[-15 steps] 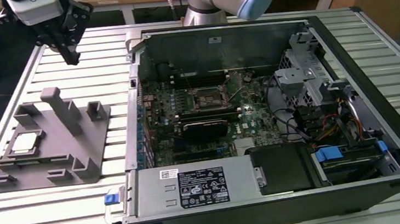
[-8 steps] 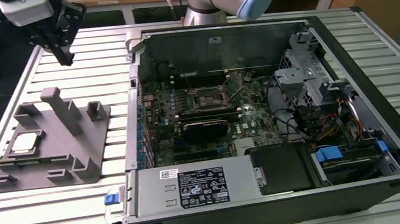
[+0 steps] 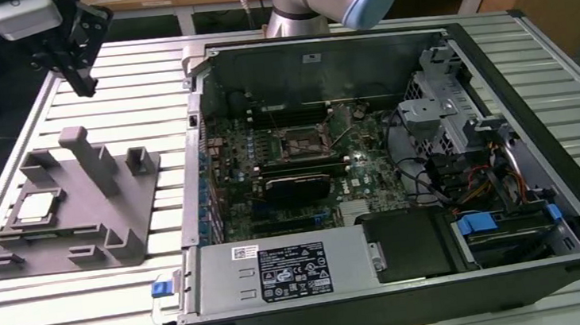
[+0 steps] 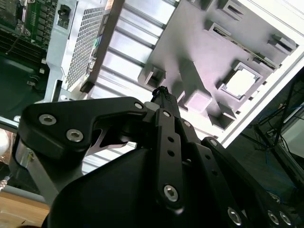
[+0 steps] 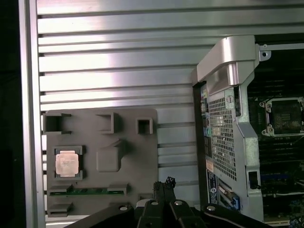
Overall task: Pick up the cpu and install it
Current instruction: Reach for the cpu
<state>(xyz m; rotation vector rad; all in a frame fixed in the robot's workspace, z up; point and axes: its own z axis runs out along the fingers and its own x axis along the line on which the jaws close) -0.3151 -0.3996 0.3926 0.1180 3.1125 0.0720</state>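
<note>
The cpu is a small silvery square chip lying flat in a recess of the grey fixture, on the slatted table at the exterior view's left. Both wrist views show the cpu in its pocket. My gripper hangs in the air above the table, beyond the fixture's far end and well apart from the chip. Its black fingers meet at the tips with nothing between them. The motherboard socket sits with its metal frame in the middle of the open computer case.
The open computer case lies on its side at the exterior view's right, with its power supply near the front. A tall post and other blocks rise from the fixture. A green memory stick lies in a fixture slot.
</note>
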